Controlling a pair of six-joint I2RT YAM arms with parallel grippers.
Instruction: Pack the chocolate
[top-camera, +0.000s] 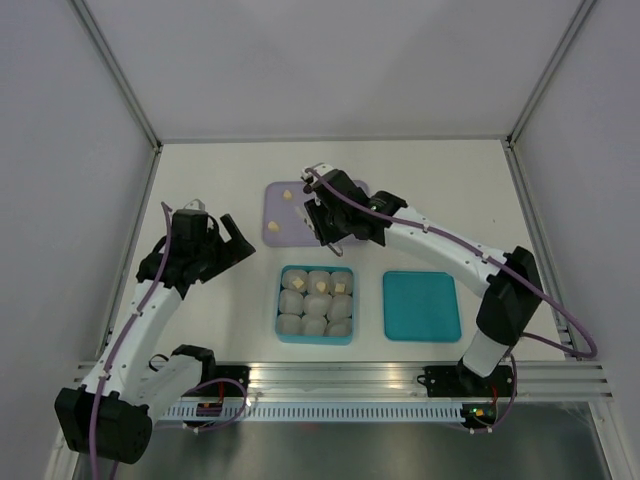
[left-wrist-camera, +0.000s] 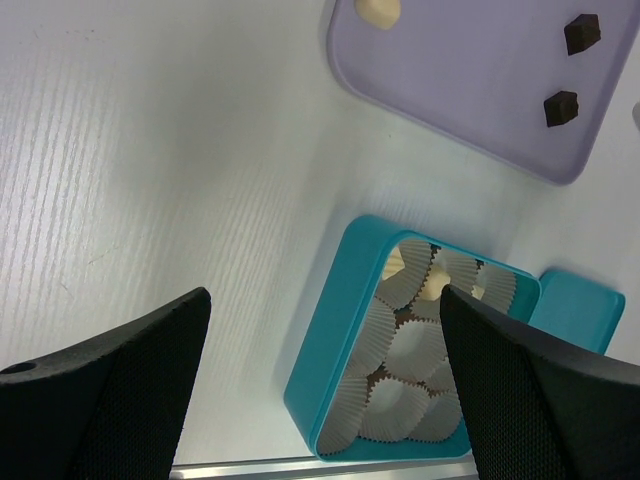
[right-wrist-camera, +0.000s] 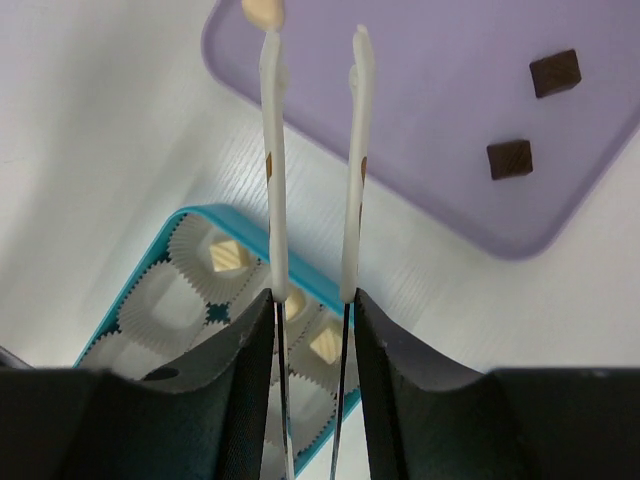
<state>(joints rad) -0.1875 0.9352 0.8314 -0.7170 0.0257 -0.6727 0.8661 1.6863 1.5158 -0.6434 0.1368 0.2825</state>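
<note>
The top camera looks down from above and behind the arms, far enough to show the whole table (top-camera: 220, 180), with the arm bases at the near edge. The left wrist camera looks down close between its own fingers (left-wrist-camera: 110, 390) at the teal box (left-wrist-camera: 345, 330) and the lavender tray (left-wrist-camera: 470, 90). The right wrist camera is also close, perhaps lower, and shows the same box (right-wrist-camera: 190, 222) and tray (right-wrist-camera: 440, 100).

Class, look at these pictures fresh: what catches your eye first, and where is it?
The teal box of white paper cups sits centre-front, a few cups holding cream chocolate. Behind it, the right hand hangs over the lavender tray, where two dark pieces lie.
</note>
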